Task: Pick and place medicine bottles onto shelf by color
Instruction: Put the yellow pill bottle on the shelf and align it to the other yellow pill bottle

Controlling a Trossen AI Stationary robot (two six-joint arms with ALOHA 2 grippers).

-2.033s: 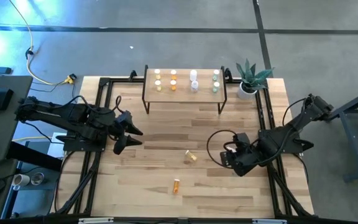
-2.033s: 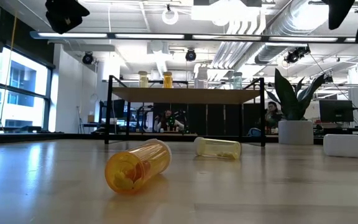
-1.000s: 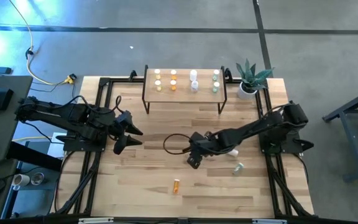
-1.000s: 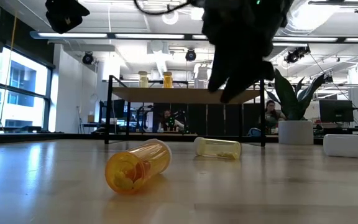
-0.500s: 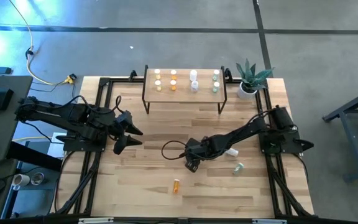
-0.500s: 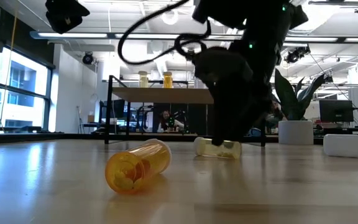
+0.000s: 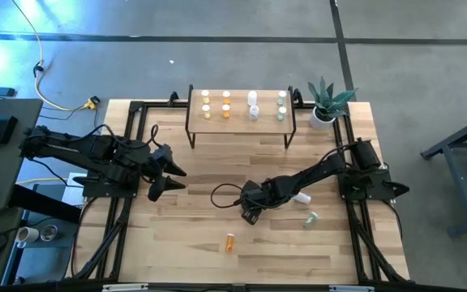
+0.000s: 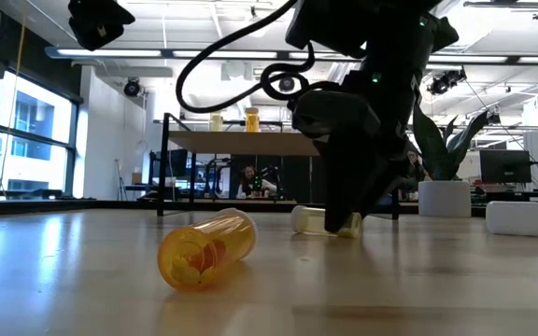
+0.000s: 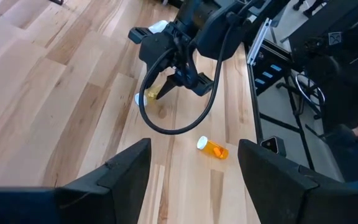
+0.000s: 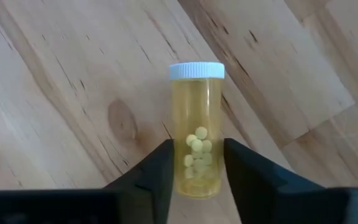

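Observation:
A yellow medicine bottle [image 10: 196,124] with a white cap [image 10: 196,71] lies on its side at the table's middle. It also shows in the low view [image 8: 308,220]. My right gripper [image 7: 250,212] reaches in from the right and is shut on it. An orange bottle [image 7: 230,242] lies on its side nearer the front edge. The shelf [image 7: 237,122] stands at the far edge with several bottles [image 7: 225,105] upright on it. My left gripper [image 7: 177,180] is open and empty at the table's left, above the wood. My right gripper pinches the yellow bottle's body [image 10: 180,168] between its two fingers, at the end away from the cap. The fingers [image 10: 160,174] come slanting down from the table's right, one on each side wall. The bottle lies on its side on the table.
A white bottle [image 7: 302,197] and a greenish bottle [image 7: 310,218] lie on the table right of my right gripper. A potted plant [image 7: 327,104] stands right of the shelf. Black frame rails run along both table sides.
My right gripper has come down from above and right of the table's middle onto the yellow bottle, shifting toward the left. The yellow bottle and the orange bottle have stayed where they lay.

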